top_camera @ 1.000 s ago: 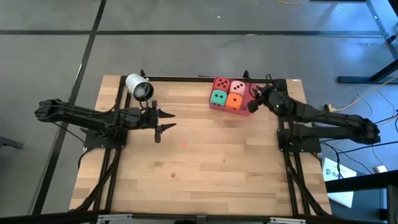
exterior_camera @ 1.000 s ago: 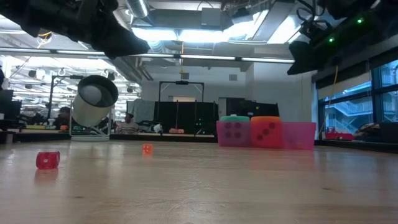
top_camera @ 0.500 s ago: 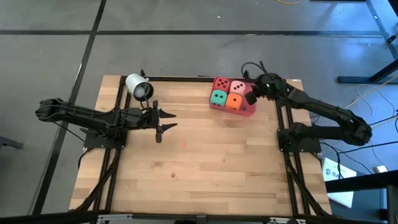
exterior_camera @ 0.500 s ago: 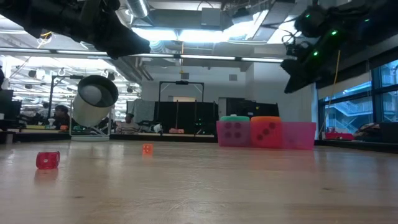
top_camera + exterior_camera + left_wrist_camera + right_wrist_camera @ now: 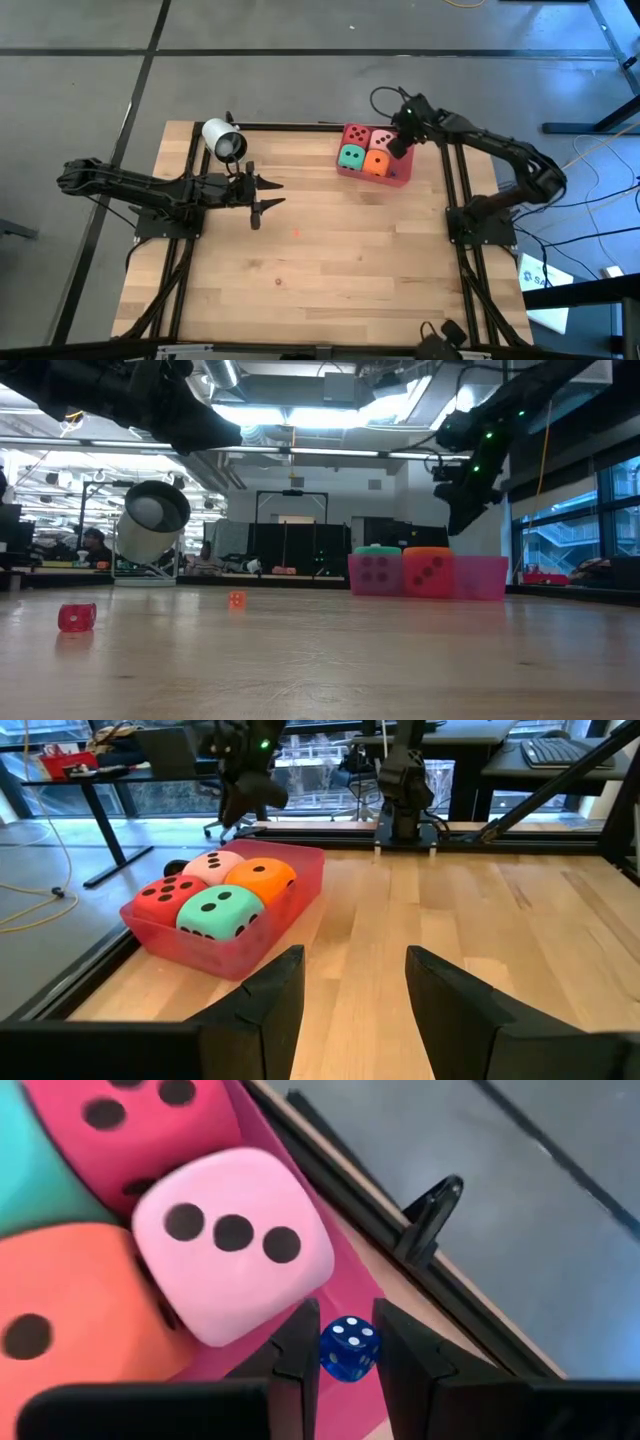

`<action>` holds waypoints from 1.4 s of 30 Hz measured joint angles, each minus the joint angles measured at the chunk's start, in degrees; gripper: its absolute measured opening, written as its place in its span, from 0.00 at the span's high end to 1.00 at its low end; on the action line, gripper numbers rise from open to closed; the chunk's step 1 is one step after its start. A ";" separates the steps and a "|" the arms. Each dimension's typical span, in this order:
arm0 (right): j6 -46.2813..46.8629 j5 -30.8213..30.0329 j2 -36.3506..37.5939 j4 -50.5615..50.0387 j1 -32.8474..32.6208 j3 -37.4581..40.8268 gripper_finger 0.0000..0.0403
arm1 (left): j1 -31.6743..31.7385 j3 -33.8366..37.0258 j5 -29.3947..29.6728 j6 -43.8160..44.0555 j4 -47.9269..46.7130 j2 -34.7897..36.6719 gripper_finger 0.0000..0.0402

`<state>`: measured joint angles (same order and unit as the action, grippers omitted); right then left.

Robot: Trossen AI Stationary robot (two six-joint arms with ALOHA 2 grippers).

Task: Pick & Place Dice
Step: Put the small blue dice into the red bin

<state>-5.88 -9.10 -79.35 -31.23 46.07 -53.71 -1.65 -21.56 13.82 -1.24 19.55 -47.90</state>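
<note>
So the right gripper (image 5: 345, 1342) is up over the far right part of the table (image 5: 330, 270), at about 1 o'clock from the middle, hanging right above the pink tray (image 5: 399, 176). Its two fingers are pinched on a tiny blue die (image 5: 349, 1347) with white pips; you can see it wedged between the tips in the wrist camera. It sits just beside the pink die (image 5: 232, 1240), over the tray's inner edge.

The four big soft dice are all packed in that tray, touching each other in a two by two block: red die (image 5: 355, 135) and pink die on the far row, green die (image 5: 350, 156) and orange die (image 5: 376, 161) on the near row. From table level you only really see the green one (image 5: 376, 550) peeking over a pink face, and the orange one (image 5: 427, 572) next to it.

The left gripper (image 5: 262, 194) just hovers over the table at around 10 o'clock, fingers spread apart, nothing between them, pointing toward the tray. The white cylinder (image 5: 223, 140) lies tipped on its side at the far left, roughly 11 o'clock.

Also two tiny dice sit loose on the wood: a small red one (image 5: 77, 617) near the front left and a small orange one (image 5: 236, 599) farther back.
</note>
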 joint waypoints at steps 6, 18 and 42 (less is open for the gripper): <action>-3.11 2.93 -6.06 -2.09 1.72 -3.36 0.81 | 0.00 0.00 0.01 0.00 -0.02 0.00 0.58; -6.83 4.17 -8.11 -8.54 2.41 -3.96 0.81 | 0.05 0.00 0.07 -0.41 -0.04 0.00 0.58; -9.14 3.73 -18.23 -9.78 0.61 -3.96 0.81 | 4.07 -0.02 -8.87 3.00 -4.79 0.00 0.59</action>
<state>-15.03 -5.37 -97.58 -41.01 46.68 -57.67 2.42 -21.58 4.95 1.76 14.76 -47.90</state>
